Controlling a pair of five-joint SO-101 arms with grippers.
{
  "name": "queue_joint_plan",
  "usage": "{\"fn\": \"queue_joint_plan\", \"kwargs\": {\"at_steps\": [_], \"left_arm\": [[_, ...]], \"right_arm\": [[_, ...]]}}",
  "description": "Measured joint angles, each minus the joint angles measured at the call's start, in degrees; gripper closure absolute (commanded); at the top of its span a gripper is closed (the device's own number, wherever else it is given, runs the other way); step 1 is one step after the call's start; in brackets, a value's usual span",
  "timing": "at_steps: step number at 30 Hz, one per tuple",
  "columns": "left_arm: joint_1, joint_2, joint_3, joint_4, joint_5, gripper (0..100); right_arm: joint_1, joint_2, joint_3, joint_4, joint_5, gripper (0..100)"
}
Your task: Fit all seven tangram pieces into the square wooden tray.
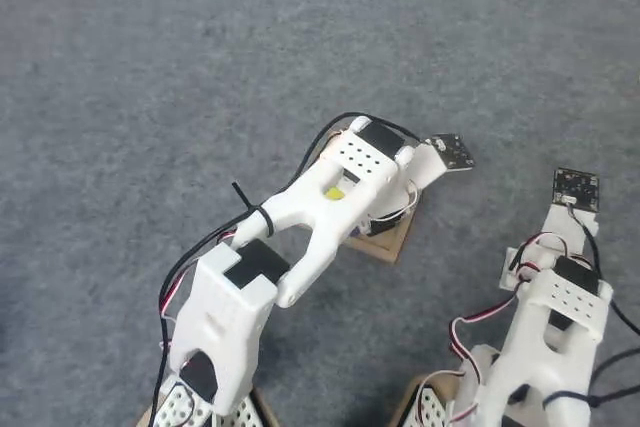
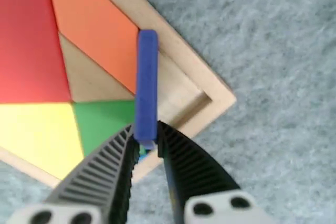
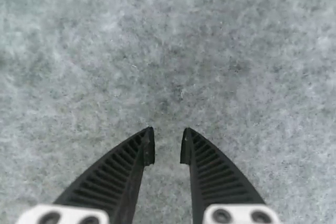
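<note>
The left gripper (image 2: 146, 140) pinches a blue piece (image 2: 147, 77) on edge over the tray's (image 2: 181, 59) bare corner; from above, the arm (image 1: 300, 215) hides most of the tray. The right gripper (image 3: 165, 148) hangs slightly parted over carpet (image 3: 157, 35).

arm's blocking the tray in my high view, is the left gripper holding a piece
Observer: Yes, the left gripper is shut on a blue piece, held on edge over a corner of the tray.
Operator: what's lying in the tray
Observer: A red piece, orange piece, yellow piece and green piece lie flat; a bare wooden patch shows between orange and green.
Operator: right gripper got anything
Observer: No, the right gripper is open and empty over the carpet.
</note>
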Motion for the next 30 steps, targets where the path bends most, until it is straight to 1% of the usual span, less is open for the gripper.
{"fn": "queue_joint_plan", "kwargs": {"at_steps": [6, 11, 18, 19, 23, 25, 30], "left_arm": [[-2.64, 0.35, -6.07, 0.09, -1.67, 99], [-4.75, 0.35, -6.51, 0.26, -3.08, 99], [-4.57, 1.32, -6.51, 0.26, -5.36, 98], [-4.66, 1.76, -6.51, 0.26, -5.54, 98], [-5.8, 3.69, -6.51, 1.23, -6.77, 89], [-5.8, 4.04, -6.51, 1.49, -7.12, 87], [-5.8, 4.04, -6.51, 2.37, -8.35, 86]], "right_arm": [[0.0, 0.0, 0.0, 0.0, 0.0, 90.8], [0.0, 0.0, 0.0, 0.0, 0.0, 90.8], [0.0, 0.0, 0.0, 0.0, 0.0, 90.8], [0.0, 0.0, 0.0, 0.0, 0.0, 90.8], [0.0, 0.0, 0.0, 0.0, 0.0, 90.8], [0.0, 0.0, 0.0, 0.0, 0.0, 90.8], [0.0, 0.0, 0.0, 0.0, 0.0, 90.8]]}}
